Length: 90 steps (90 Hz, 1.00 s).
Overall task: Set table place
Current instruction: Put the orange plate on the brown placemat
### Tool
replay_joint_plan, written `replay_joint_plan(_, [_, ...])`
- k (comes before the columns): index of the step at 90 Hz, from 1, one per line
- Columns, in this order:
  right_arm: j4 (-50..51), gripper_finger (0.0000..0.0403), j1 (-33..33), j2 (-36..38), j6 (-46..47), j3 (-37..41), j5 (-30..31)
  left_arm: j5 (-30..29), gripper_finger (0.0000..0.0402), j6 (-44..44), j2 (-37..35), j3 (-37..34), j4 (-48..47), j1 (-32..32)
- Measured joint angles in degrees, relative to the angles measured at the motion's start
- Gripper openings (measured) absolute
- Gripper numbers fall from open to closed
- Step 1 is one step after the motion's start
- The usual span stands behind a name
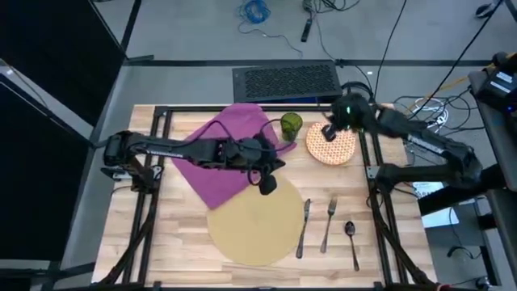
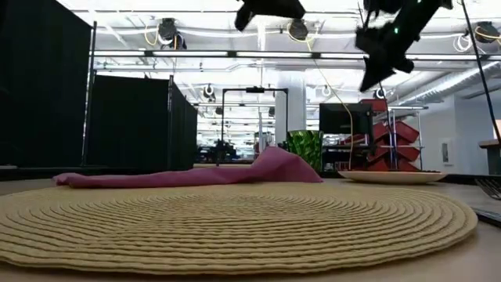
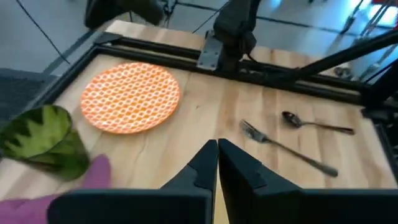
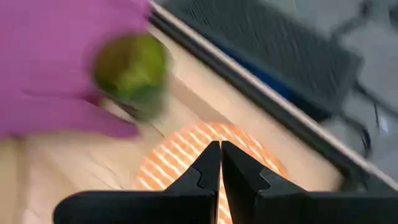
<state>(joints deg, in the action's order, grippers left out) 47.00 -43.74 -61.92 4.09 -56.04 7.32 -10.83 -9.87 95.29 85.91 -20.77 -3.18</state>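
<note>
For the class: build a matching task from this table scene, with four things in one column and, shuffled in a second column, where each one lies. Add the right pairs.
Things
1. purple napkin
2. green cup
3. patterned plate
4. fork

Places
A. between the knife and the spoon
B. under the right gripper, near the table's far right corner
C. spread from the far edge to the round tan mat
D. between the napkin and the plate

Pairs: 1-C, 2-D, 3-B, 4-A
</note>
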Motion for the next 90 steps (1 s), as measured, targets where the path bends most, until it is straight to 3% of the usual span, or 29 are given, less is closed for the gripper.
replay_joint_plan(10, [1.5,0.0000,-9.5,-3.3,-3.8,0.6,-6.5,-0.4,0.0000,0.3,-0.2,0.0,0.3,-0.1])
replay_joint_plan(25, [0.9,0.0000,-15.8,-9.4,-7.7,0.9,-7.9,-0.6,0.0000,0.2,-0.5,-0.1,-1.0,0.1])
replay_joint_plan(52, [-2.5,0.0000,-16.9,-20.1,-9.8,0.9,-1.1,-0.5,0.0000,-1.6,-0.5,-2.5,-0.1,-0.2])
replay_joint_plan(61, [-2.8,0.0000,-17.9,-23.3,-10.2,0.9,4.5,-0.2,0.0000,-1.7,-0.5,-2.6,-0.3,-0.6])
replay_joint_plan(90, [-4.6,0.0000,-18.8,-26.9,-10.6,1.0,7.2,-0.2,0.0000,-1.8,-0.5,-2.6,-0.1,-1.4])
